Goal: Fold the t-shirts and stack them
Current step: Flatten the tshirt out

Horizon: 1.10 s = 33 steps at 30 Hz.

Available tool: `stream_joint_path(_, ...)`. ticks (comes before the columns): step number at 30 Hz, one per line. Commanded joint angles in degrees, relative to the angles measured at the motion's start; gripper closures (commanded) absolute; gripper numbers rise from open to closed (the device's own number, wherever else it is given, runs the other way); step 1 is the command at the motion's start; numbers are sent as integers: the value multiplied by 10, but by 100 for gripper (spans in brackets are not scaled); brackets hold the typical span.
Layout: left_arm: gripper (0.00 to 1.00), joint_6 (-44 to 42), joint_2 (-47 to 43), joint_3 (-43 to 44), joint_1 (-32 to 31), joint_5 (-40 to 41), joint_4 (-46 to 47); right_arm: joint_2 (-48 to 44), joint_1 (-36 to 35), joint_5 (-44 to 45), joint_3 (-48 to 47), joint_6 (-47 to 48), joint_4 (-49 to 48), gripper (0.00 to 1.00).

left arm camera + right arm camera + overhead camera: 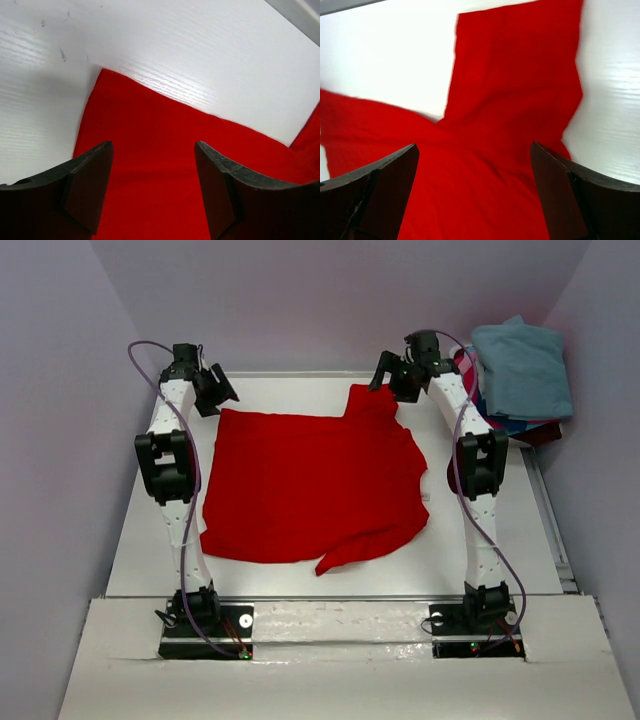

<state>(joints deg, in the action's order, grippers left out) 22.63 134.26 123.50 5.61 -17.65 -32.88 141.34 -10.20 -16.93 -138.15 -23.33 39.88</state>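
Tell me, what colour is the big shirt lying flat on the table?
The t-shirt is plain bright red, seen best in the top external view.

Pretty sure it's a robot lab booth: plain purple walls (330, 300) boxing in a white surface (300, 585) with two robot arms (170, 465) (480, 465) bolted on.

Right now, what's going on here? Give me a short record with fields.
Main item: red shirt, spread mostly flat on the white table
Left pincer: open, over the shirt's far left corner
Right pincer: open, over the far right sleeve
Other shirts: heaped at far right, teal on top
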Motion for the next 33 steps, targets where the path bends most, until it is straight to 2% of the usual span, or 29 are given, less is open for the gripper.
stream_joint_path(1,15,4,30,47,-1,31,-28,29,4,80,-57,-8,56,2)
stream_joint_path(5,4,-5,54,97,18,28,-26,53,4,102,-75,-12,64,2)
stream_joint_path(8,1,-11,61,101,24,21,-14,62,4,111,-76,-9,64,1)
stream_joint_path(17,1,-6,93,118,29,10,3,90,9,108,-99,-2,41,1)
stream_joint_path(33,2,-4,101,92,34,-23,7,128,25,109,-113,15,-27,1)
